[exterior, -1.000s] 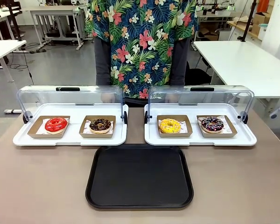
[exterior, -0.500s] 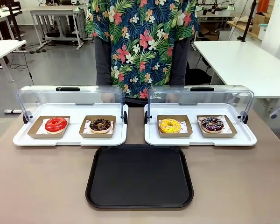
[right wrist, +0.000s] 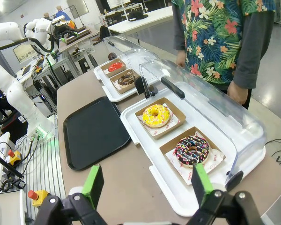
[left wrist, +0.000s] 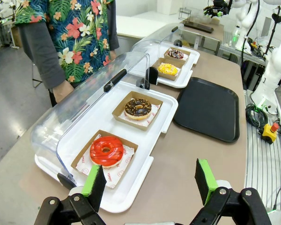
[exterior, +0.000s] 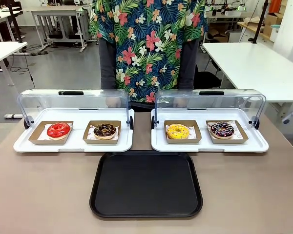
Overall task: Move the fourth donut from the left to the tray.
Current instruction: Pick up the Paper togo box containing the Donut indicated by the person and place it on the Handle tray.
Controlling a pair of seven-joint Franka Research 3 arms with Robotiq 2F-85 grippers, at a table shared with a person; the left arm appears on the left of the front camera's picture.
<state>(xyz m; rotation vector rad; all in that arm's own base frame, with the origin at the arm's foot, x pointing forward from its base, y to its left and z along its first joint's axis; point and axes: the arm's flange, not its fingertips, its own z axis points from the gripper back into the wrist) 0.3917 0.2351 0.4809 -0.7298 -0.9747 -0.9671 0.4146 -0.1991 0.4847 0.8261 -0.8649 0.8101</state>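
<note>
The fourth donut [exterior: 222, 129], dark chocolate with pink and white sprinkles, sits in a small brown cardboard tray at the right end of the right white display tray [exterior: 210, 145]. It also appears in the right wrist view as the fourth donut [right wrist: 192, 148] and far off in the left wrist view [left wrist: 176, 54]. The black tray [exterior: 146, 184] lies in front of the display trays, with nothing on it. My right gripper [right wrist: 144, 183] is open, held above the table short of the donut. My left gripper [left wrist: 150, 180] is open near the red donut [left wrist: 106, 150].
From left come a red donut [exterior: 58, 129], a chocolate crumb donut [exterior: 105, 130] and a yellow donut [exterior: 178, 130]. Both clear lids [exterior: 210, 102] are swung up behind the display trays. A person in a flowered shirt [exterior: 146, 44] stands at the far side.
</note>
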